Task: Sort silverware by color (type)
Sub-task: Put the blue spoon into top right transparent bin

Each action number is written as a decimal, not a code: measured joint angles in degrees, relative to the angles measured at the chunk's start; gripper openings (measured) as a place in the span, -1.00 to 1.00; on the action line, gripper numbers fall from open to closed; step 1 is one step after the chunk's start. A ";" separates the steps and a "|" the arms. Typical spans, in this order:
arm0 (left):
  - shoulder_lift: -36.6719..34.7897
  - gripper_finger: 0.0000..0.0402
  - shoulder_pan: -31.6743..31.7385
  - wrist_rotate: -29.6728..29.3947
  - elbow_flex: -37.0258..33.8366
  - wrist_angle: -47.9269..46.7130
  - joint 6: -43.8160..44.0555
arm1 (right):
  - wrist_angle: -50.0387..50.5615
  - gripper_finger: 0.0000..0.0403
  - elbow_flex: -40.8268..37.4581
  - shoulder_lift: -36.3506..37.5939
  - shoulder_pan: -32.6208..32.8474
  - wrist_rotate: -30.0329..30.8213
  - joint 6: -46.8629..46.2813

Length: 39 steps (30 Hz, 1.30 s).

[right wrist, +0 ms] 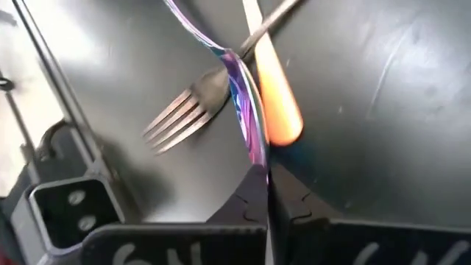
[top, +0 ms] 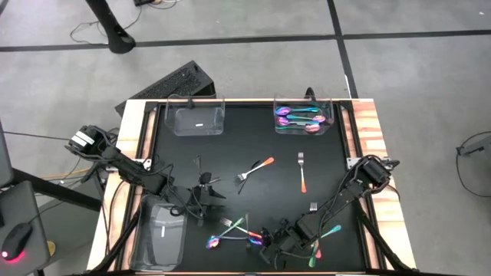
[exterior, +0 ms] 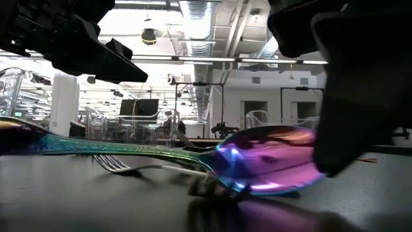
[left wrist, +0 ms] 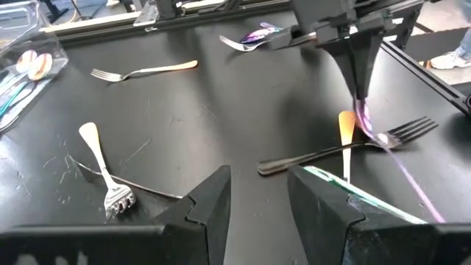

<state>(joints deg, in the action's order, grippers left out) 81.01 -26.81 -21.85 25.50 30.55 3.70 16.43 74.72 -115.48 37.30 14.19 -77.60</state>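
My right gripper (top: 266, 244) stands at the table's near edge, shut on an iridescent piece of silverware (right wrist: 221, 51). That piece crosses a dark fork (right wrist: 184, 110) and an orange handle (right wrist: 280, 110). An iridescent spoon (exterior: 270, 161) lies close by on the tabletop. My left gripper (left wrist: 257, 199) hovers open at the near left with nothing between its fingers. Two coppery forks (top: 257, 170) (top: 301, 172) and a dark fork (top: 203, 182) lie flat mid-table. Iridescent spoons (top: 298, 116) lie in the far right tray. My right gripper pinches the iridescent piece's wide end between its two fingertips (left wrist: 360, 88), slanting down from above. The handle runs away from the fingers and lies over the dark fork and the orange handle. Whether it is a fork or a spoon, I cannot tell.
Clear plastic trays stand at the far left (top: 198, 121), the far right (top: 330, 126) and the near left (top: 163, 238). A light-handled fork (left wrist: 103, 165) lies before my left gripper. Another fork (top: 313, 207) and a teal-pink piece (top: 328, 232) lie beside the right arm.
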 joint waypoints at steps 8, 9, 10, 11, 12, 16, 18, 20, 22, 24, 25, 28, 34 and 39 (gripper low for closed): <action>0.00 -0.38 0.00 -1.64 0.00 -0.15 0.30 | 15.99 -0.97 0.00 6.32 -0.60 9.59 -0.26; 0.00 -0.38 0.00 -2.12 0.00 -0.19 0.39 | 19.98 -0.97 0.00 7.81 -0.59 10.20 -0.51; 0.00 -0.38 0.00 -2.69 0.00 -0.22 0.41 | 23.98 -0.97 0.00 9.34 -0.61 10.66 -1.12; 0.00 -0.38 0.00 -3.21 0.00 -0.24 0.42 | 28.17 -0.97 0.00 10.84 -0.76 11.11 -1.98; 0.00 -0.38 0.00 -3.71 0.00 -0.28 0.44 | 32.48 -0.97 0.00 12.49 -0.74 11.38 -2.31; 0.00 -0.38 0.00 -4.48 0.00 -0.88 0.61 | 49.47 -0.97 0.00 18.12 -1.11 11.47 -3.69; 0.00 -0.38 0.00 -4.50 0.00 -1.53 0.63 | 58.32 -0.97 0.00 20.90 -1.61 12.22 -6.58; 0.00 -0.38 0.00 -5.21 0.00 -1.97 0.63 | 66.60 -0.97 0.00 23.38 -2.82 14.48 -8.72; 0.00 -0.38 0.00 -6.69 0.00 -2.14 0.62 | 73.69 -0.97 -0.05 25.45 -4.68 16.66 -9.81; 0.01 -0.38 0.00 -8.40 0.00 -2.15 0.17 | 72.53 -0.97 -1.77 28.30 -8.56 19.71 -3.07; 0.00 -0.38 0.03 -9.11 0.00 -2.19 -0.29 | 70.37 -0.97 -3.09 30.40 -10.52 21.00 1.69; 0.00 -0.38 0.89 -9.47 0.07 -2.81 -1.54 | 71.10 -0.97 -5.83 34.84 -20.44 24.92 9.20; -0.02 -0.38 4.93 -8.99 0.07 -5.13 -2.57 | 70.74 -0.97 -10.52 42.31 -43.21 29.06 24.51; -0.02 -0.38 10.63 -8.84 0.07 -6.33 -4.34 | 56.80 -0.97 -13.25 45.92 -60.09 27.25 48.98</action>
<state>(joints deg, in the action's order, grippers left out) 80.99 -16.18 -30.69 25.56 24.22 -0.64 73.24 61.47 -69.56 -22.79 41.44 -28.62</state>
